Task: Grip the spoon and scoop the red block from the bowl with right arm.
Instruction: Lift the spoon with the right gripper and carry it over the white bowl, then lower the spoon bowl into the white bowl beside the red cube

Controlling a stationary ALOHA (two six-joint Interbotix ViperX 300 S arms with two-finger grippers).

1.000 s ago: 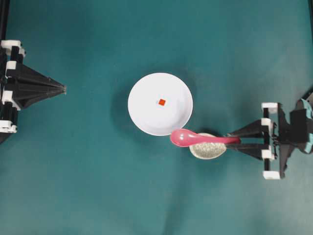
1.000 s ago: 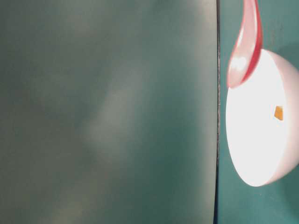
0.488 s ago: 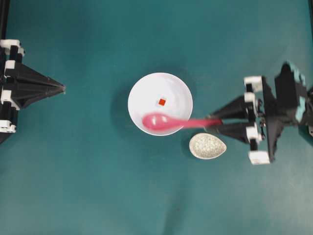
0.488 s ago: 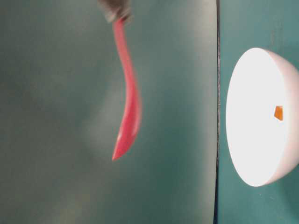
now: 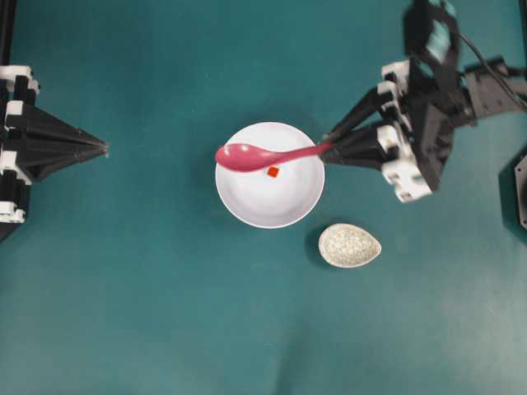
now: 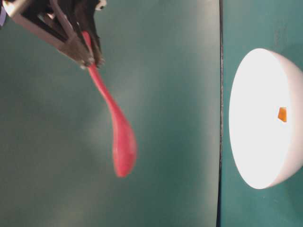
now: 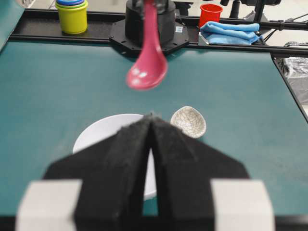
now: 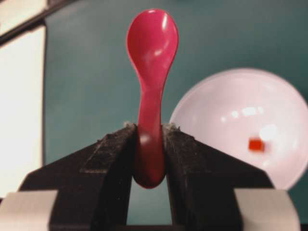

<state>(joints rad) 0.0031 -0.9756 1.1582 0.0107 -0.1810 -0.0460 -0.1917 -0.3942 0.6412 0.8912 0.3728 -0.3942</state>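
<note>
My right gripper (image 5: pixel 329 148) is shut on the handle of the pink-red spoon (image 5: pixel 247 155) and holds it in the air above the white bowl (image 5: pixel 255 210). The scoop hangs over the bowl's far left part in the overhead view. The tiny red block (image 5: pixel 272 172) lies inside the bowl near its middle, just below the spoon's handle. In the right wrist view the spoon (image 8: pixel 151 57) stands up from between the fingers (image 8: pixel 108 154), with the bowl (image 8: pixel 231 96) and block (image 8: pixel 255 144) at the right. My left gripper (image 5: pixel 105 149) is shut and empty at the left edge.
A small speckled egg-shaped dish (image 5: pixel 350 245) sits on the teal table right of and below the bowl. Beyond the table's far edge in the left wrist view stand a yellow-green cup (image 7: pixel 71 14), a red cup (image 7: pixel 210 13) and a blue cloth (image 7: pixel 231 32).
My right arm has swung up and away with the spoon, lifting it higher. The scoop has moved from the bowl's lower part to its upper left. The left arm has not moved.
</note>
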